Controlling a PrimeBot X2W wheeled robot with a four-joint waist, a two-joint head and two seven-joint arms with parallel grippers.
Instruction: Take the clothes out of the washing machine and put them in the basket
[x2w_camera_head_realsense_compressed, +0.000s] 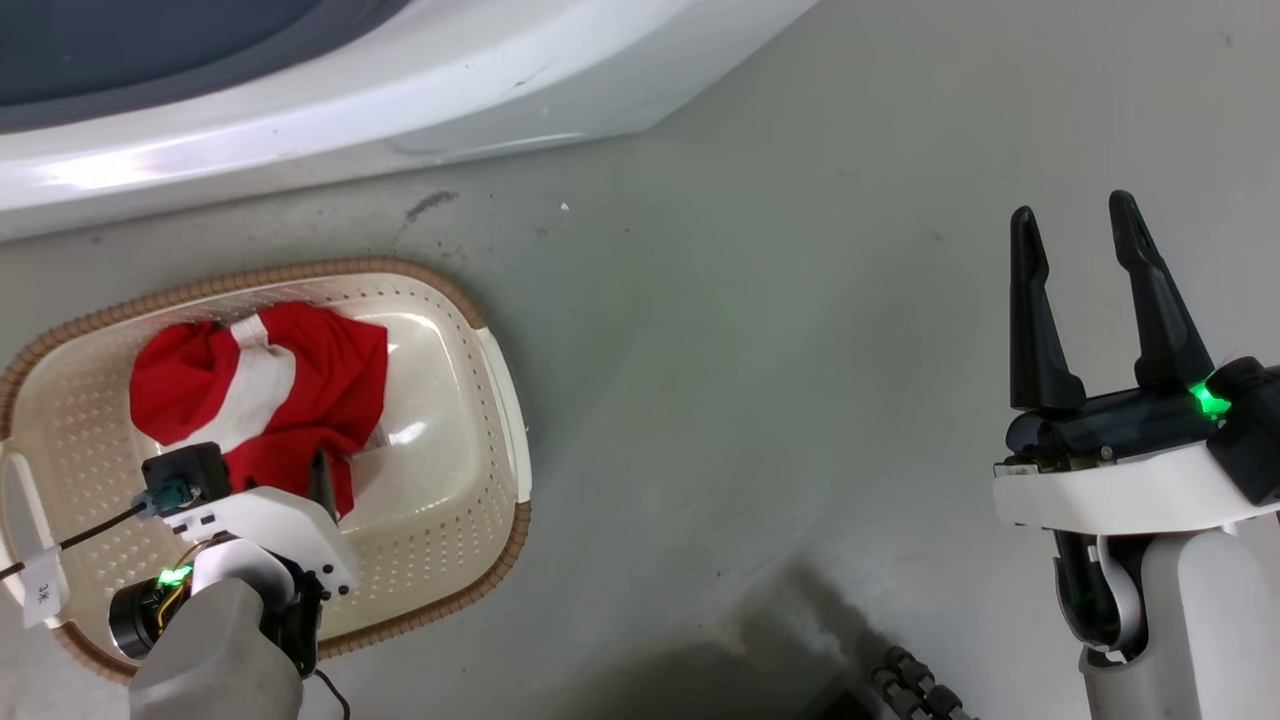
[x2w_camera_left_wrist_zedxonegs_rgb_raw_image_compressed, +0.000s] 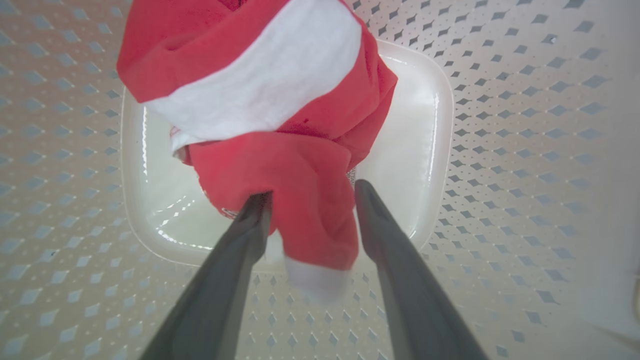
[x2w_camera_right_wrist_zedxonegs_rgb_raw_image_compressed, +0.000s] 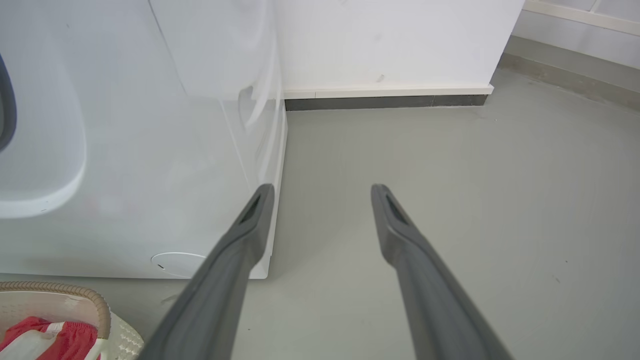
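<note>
Left gripper (x2w_camera_left_wrist_zedxonegs_rgb_raw_image_compressed: 310, 192) jaws spread, not clamping; garment (x2w_camera_left_wrist_zedxonegs_rgb_raw_image_compressed: 300, 165) in basket (x2w_camera_head_realsense_compressed: 505, 400) sags between them. Risk: fabric snags a finger and lifts out on retract. Right gripper (x2w_camera_head_realsense_compressed: 1075, 215) spread, empty.

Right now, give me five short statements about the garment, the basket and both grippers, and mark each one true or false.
1. The red garment is inside the basket. True.
2. The right gripper holds a garment. False: its fingers are apart above the bare floor, with nothing between them.
3. The basket stands on top of the washing machine. False: it stands on the floor in front of the machine.
4. The left gripper is over the basket, fingers apart, with red fabric between them. True.
5. The garment is plain red all over. False: a broad white band runs across it.
</note>
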